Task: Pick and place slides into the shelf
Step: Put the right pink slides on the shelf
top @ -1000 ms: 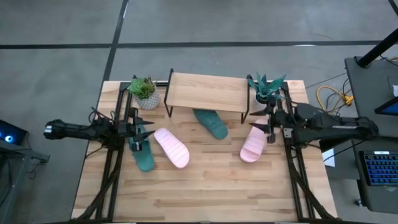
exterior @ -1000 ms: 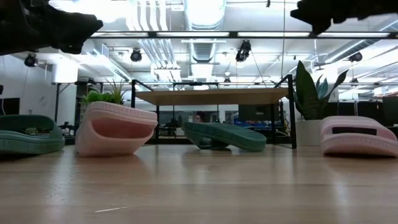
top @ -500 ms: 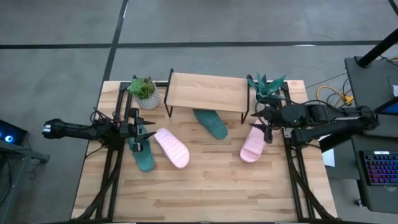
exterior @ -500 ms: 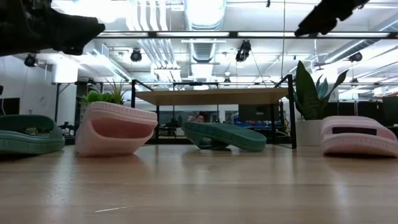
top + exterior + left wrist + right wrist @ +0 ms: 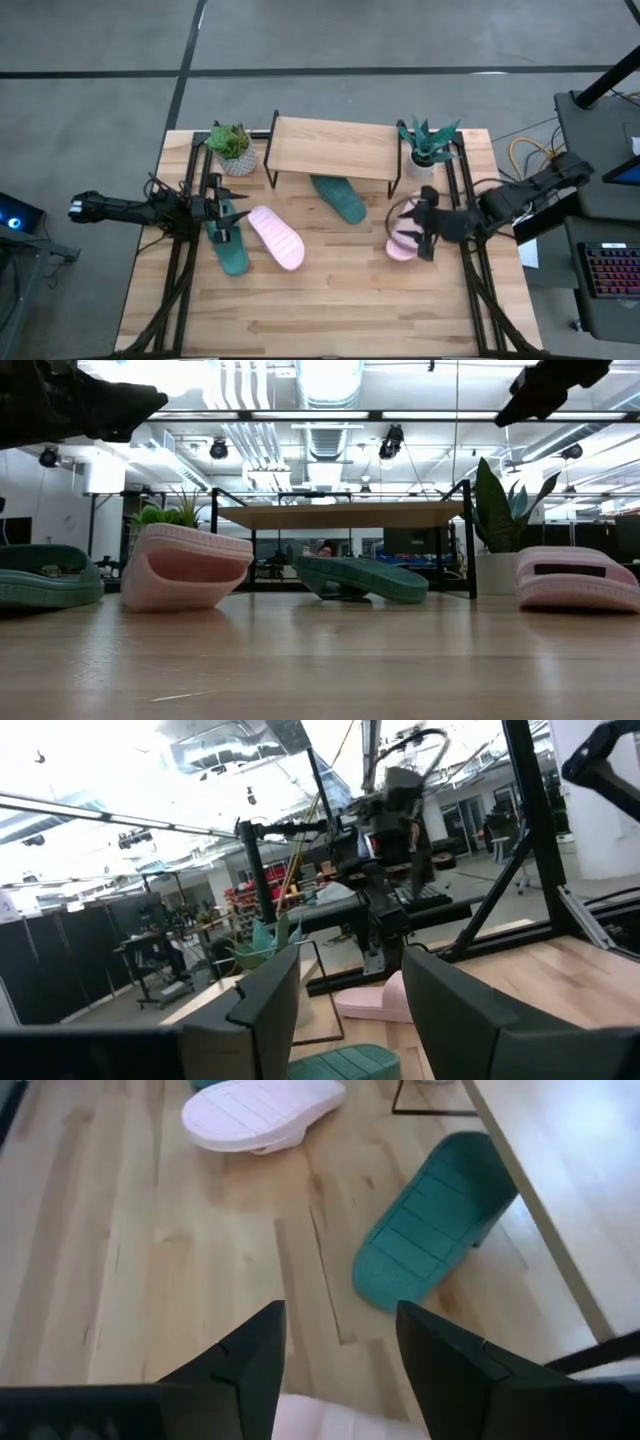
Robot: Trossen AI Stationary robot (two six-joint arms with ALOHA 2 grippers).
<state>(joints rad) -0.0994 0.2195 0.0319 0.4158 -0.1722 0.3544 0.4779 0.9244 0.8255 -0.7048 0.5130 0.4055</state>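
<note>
The shelf point(image 5: 335, 148) stands at the table's far edge. A dark green slide point(image 5: 340, 198) lies partly under it on the table. A pink slide point(image 5: 276, 237) and a second green slide point(image 5: 230, 250) lie on the table at the left. My left gripper point(image 5: 228, 213) hovers open above that green slide point(image 5: 340, 1063), well clear of it point(image 5: 80, 400). Another pink slide point(image 5: 400, 240) lies at the right. My right gripper point(image 5: 424, 224) hangs open above it, slanting down, with the slide's edge point(image 5: 330, 1425) below its fingers.
Two potted plants point(image 5: 232, 148) point(image 5: 428, 145) flank the shelf at the far corners. Black arm frames point(image 5: 185, 270) point(image 5: 480, 280) run along the table's left and right sides. Bare wood point(image 5: 330, 300) stretches across the near half of the table.
My right gripper has swung from beside the right plant toward the table's near edge, out over the right pink slide, and has tipped from near level to slanting down. The slides lie where they were.
</note>
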